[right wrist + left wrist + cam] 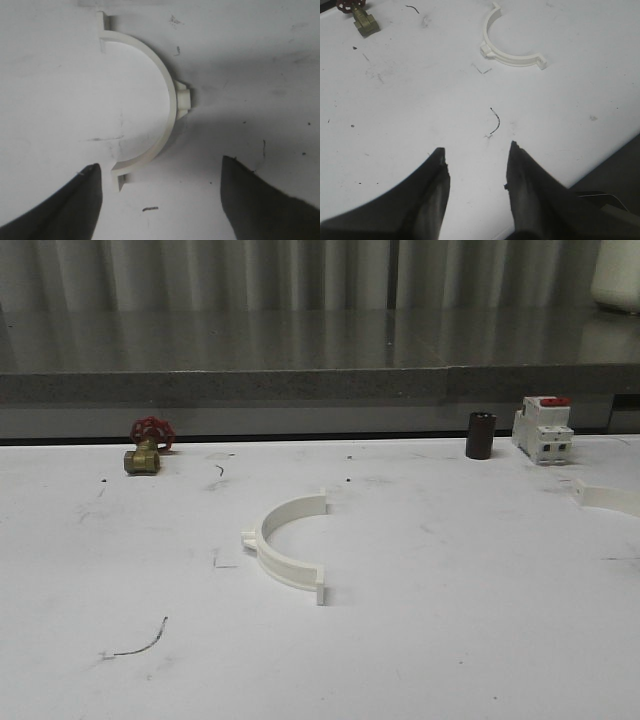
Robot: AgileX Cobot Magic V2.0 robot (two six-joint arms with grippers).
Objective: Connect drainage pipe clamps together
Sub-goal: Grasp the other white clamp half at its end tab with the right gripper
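1. Nearest us, the left gripper (476, 167) hovers over the white desk (150, 570), fingers (432, 185) parted and holding nothing.
2. The right gripper (160, 187) hangs with fingers (75, 200) spread wide and unladen above one white plastic semicircular clamp half (152, 100).
3. Mid-desk lies the other white clamp half (285, 550).
4. Farther back stand a brass valve with red handwheel (146, 447), a dark cylinder (481, 435) and a white breaker with red top (543, 429).

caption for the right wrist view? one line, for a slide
Open right gripper above a white half-ring clamp lying on the white table.
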